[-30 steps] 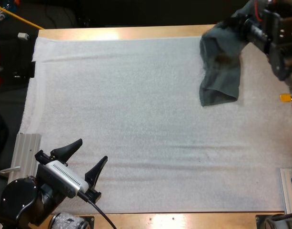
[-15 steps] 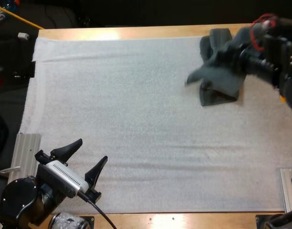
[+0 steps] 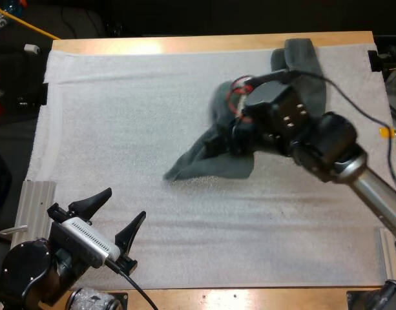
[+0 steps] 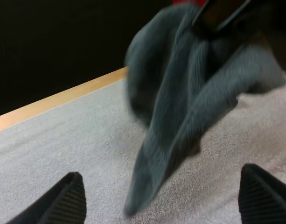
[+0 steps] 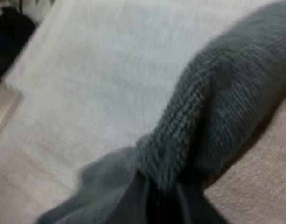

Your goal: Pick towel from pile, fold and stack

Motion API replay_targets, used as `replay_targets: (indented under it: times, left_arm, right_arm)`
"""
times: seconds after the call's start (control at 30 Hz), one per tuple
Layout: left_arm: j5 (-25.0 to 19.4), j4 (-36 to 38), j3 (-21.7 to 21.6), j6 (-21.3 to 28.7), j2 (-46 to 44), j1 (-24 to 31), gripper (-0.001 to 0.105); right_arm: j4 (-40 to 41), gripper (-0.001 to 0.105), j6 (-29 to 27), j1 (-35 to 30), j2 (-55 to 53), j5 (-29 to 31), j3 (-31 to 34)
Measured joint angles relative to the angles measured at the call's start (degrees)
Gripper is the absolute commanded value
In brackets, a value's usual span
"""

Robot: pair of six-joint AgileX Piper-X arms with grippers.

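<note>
Grey-green towel (image 3: pixel 210 160) carried over the white mat (image 3: pixel 120 110).
The right pincer (image 5: pixel 159 198) is clamped on the towel's bunched end, mid-desk; the left pincer (image 3: pixel 126 202) stands wide open, empty, at the near-left corner.

Wooden surface (image 3: pixel 217 42) covered almost edge to edge by a white mat (image 3: pixel 120 129). Bright glare (image 3: pixel 146 46) on the far wood. Ribbed metal plate (image 3: pixel 36 203) at the near left, another at the near right. Darkness beyond the far edge.
</note>
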Motion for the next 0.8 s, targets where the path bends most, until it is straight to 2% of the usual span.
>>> replay_targets:
  times: [0.03, 0.07, 0.1, 0.13, 0.2, 0.27, 0.3, 0.37, 0.5, 0.57, 0.8]
  left_arm:
    - [0.00, 0.00, 0.00, 0.00, 0.00, 0.00, 0.066]
    - [0.00, 0.00, 0.00, 0.00, 0.00, 0.00, 0.066]
    - [0.00, 0.00, 0.00, 0.00, 0.00, 0.00, 0.066]
    - [0.00, 0.00, 0.00, 0.00, 0.00, 0.00, 0.066]
    - [0.00, 0.00, 0.00, 0.00, 0.00, 0.00, 0.066]
    - [0.00, 0.00, 0.00, 0.00, 0.00, 0.00, 0.066]
    - [0.00, 0.00, 0.00, 0.00, 0.00, 0.00, 0.066]
    - [0.00, 0.00, 0.00, 0.00, 0.00, 0.00, 0.066]
    - [0.00, 0.00, 0.00, 0.00, 0.00, 0.00, 0.066]
    - [0.00, 0.00, 0.00, 0.00, 0.00, 0.00, 0.066]
    - [0.00, 0.69, 0.00, 1.12, 0.00, 0.00, 0.066]
  right_arm:
    - [1.28, 0.007, -0.46, 0.00, 1.18, 0.62, -0.16]
    - [3.11, 0.016, -0.49, -0.09, 2.60, 1.59, -0.22]
    - [5.15, 0.032, -0.63, -0.47, 4.16, 2.04, -0.20]
    - [7.16, 0.043, -0.87, -0.82, 5.94, 2.23, -0.20]
    - [11.31, 0.083, -1.96, -1.51, 9.65, 3.05, -0.20]
    - [15.74, 0.099, -3.94, -2.21, 13.02, 4.28, -0.20]
    - [17.57, 0.101, -4.72, -2.45, 14.17, 4.71, -0.20]
    - [20.86, 0.099, -5.34, -3.04, 15.65, 5.57, -0.20]
    - [22.62, 0.084, -6.43, -3.15, 14.96, 8.40, -0.09]
    - [22.82, 0.080, -6.59, -3.15, 13.87, 8.62, -0.09]
    - [22.91, 0.079, -6.77, -3.22, 10.47, 8.60, -0.09]
